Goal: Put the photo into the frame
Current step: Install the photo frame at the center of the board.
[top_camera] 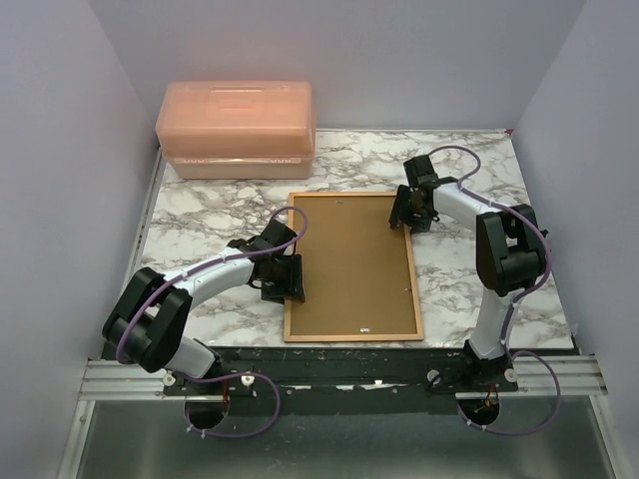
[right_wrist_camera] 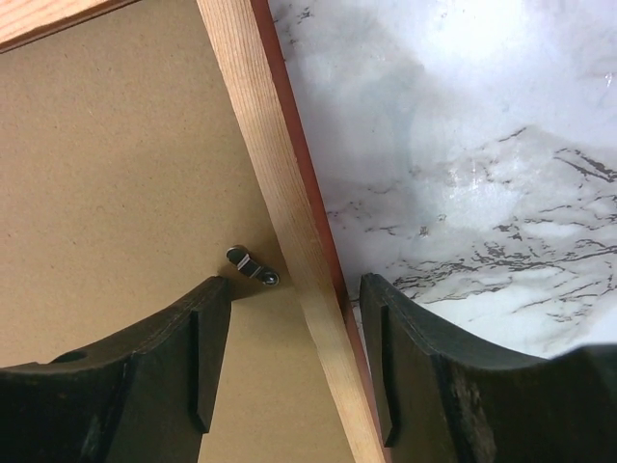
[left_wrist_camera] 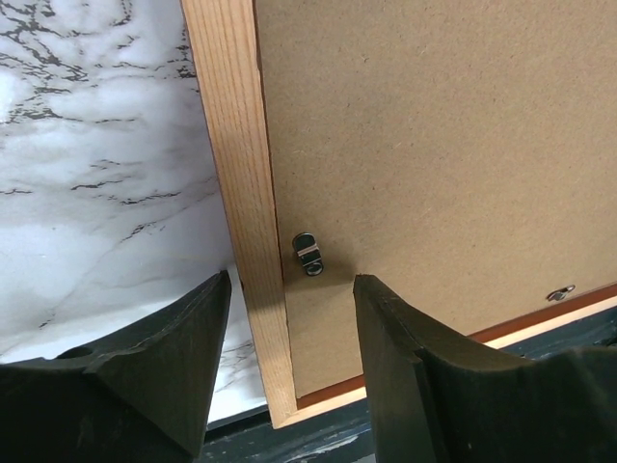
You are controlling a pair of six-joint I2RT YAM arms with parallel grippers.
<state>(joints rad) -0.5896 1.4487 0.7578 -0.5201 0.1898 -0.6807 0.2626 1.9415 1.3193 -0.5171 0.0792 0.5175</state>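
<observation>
Left gripper (left_wrist_camera: 291, 289) stands spread over the frame (left_wrist_camera: 236, 174) rail at nine o'clock, beside a small metal clip (left_wrist_camera: 308, 254). Right gripper (right_wrist_camera: 296, 289) is spread over the rail at two o'clock. The frame lies back up, mid-table (top_camera: 200, 215), with a brown board (left_wrist_camera: 434, 145) inside.

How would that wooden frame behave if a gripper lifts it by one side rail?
Probably stiff: the frame has narrow wood rails around a flat backing board. Likely light for its span. Lying flat on the marble table, it would probably slide, not tip.
</observation>
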